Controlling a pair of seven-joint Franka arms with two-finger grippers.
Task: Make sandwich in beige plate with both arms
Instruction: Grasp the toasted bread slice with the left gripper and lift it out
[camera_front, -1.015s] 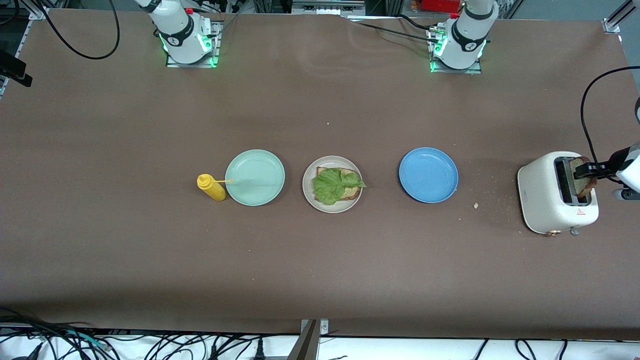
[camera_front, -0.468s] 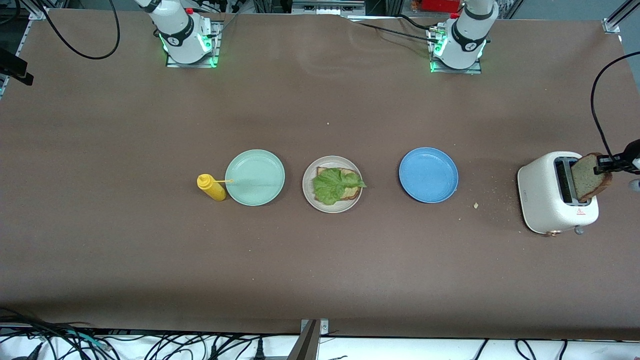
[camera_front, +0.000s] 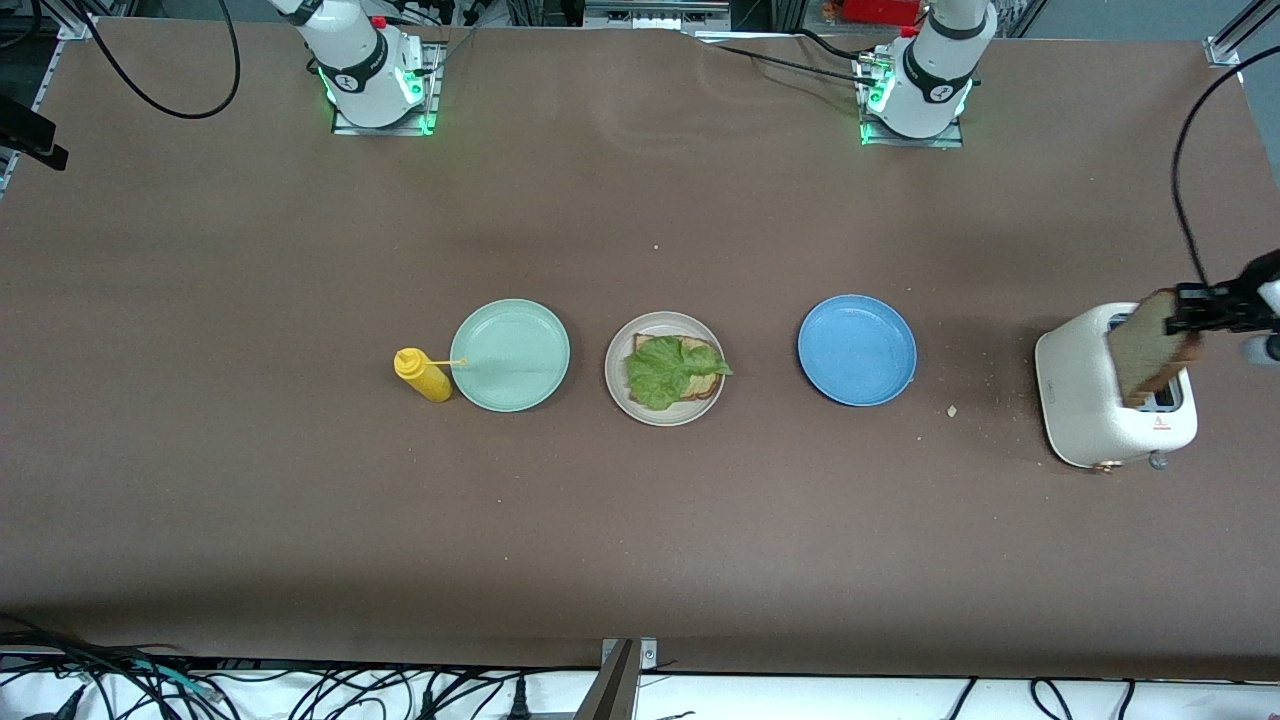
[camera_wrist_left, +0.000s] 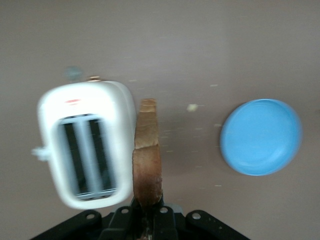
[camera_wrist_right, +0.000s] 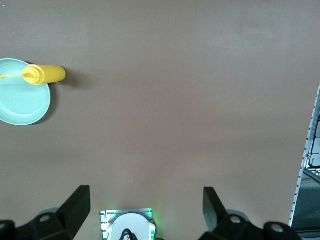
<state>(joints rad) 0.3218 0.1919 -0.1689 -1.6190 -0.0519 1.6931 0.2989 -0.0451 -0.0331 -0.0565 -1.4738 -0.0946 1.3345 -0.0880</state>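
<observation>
Since a second ago the left gripper has lifted the toast clear of the toaster; the slice, then half sunk in a slot, now hangs above the toaster's top. Its jaws are clamped on the slice's upper edge, and in the left wrist view the toast hangs edge-on from the gripper, beside the toaster, whose two slots are both empty. The toaster stands at the left arm's end of the table.

At mid-table the beige plate holds a bread slice with a lettuce leaf spread over it, no slice on top yet. A blue plate sits beside it toward the left arm's end, and a green plate toward the right arm's end, with a yellow bottle standing just beside that plate, its nozzle reaching over the rim.

The right arm waits up high; the right gripper is spread wide over bare table near its own base, holding nothing.
</observation>
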